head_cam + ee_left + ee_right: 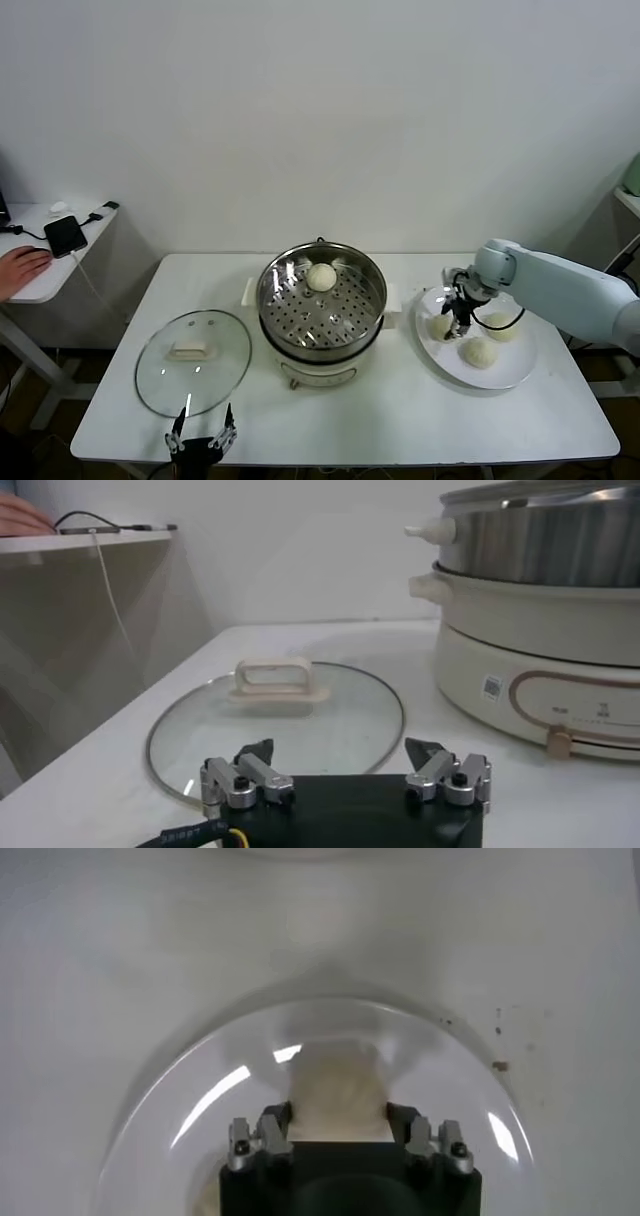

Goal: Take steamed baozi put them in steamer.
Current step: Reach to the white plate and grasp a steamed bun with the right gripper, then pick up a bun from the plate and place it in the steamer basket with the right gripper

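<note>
One baozi (pixel 321 277) sits in the steamer (pixel 322 341); right gripper (pixel 459 322), jaws closed around a plate (pixel 512 371) bun (pixel 337 1093), likely lifts next; left gripper (pixel 201 432) idles, jaws apart.

One baozi (pixel 321 277) in steamer (pixel 322 330) (three plated)

My right arm reaches in from the right, bent at the wrist so that my right hand (pixel 461 318) points down. Its fingers (pixel 275 1123) are set on either side of a baozi (pixel 338 1093), touching it. My left hand (pixel 201 436) waits low at the near edge, fingers (pixel 252 769) spread wide apart and holding nothing.
</note>
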